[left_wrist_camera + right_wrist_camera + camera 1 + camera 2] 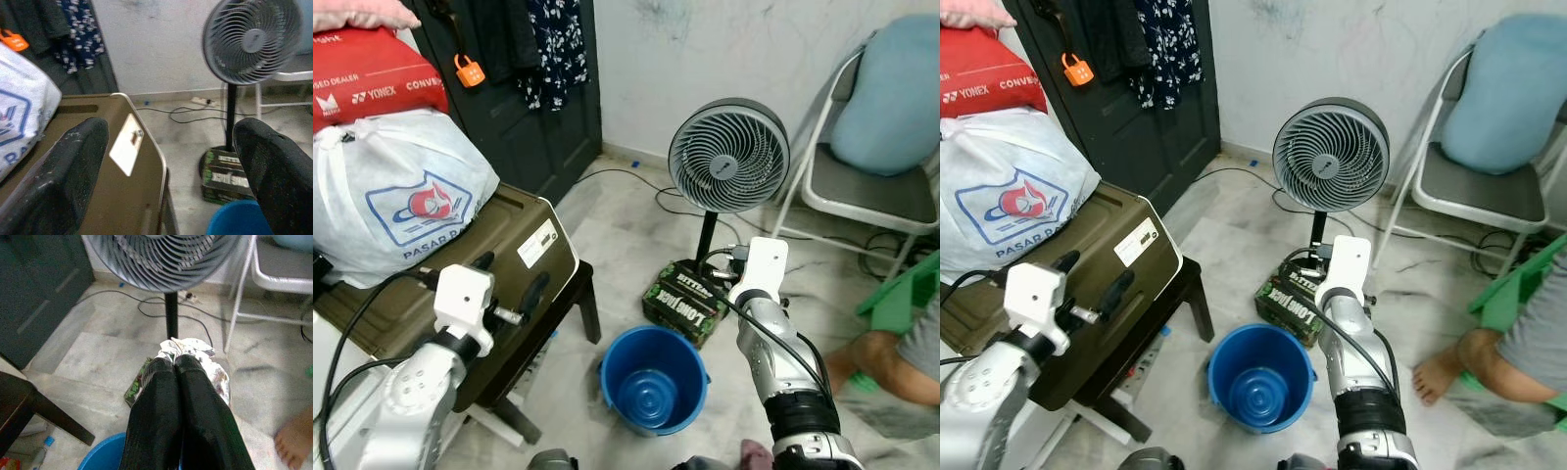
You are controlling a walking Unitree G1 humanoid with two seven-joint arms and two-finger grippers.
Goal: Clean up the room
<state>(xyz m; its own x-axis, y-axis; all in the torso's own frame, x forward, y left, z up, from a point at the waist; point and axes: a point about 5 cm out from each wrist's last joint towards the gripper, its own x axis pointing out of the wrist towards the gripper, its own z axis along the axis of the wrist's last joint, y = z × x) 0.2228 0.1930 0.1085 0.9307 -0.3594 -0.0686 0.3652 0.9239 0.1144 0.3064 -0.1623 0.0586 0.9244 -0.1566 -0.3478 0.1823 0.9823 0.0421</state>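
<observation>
My right gripper is shut on a crumpled piece of silver foil, held above the floor between the blue bucket and the fan's base. The bucket stands on the marble floor just below and to the left of that arm; nothing can be seen in it. My left gripper is open with nothing between its fingers, hovering over the olive-green hard case on the left.
A standing fan rests on the floor behind a dark printed box. A white plastic bag lies on the case, which sits on a dark stool. A folding chair and a person's foot are at the right. Cables trail behind the fan.
</observation>
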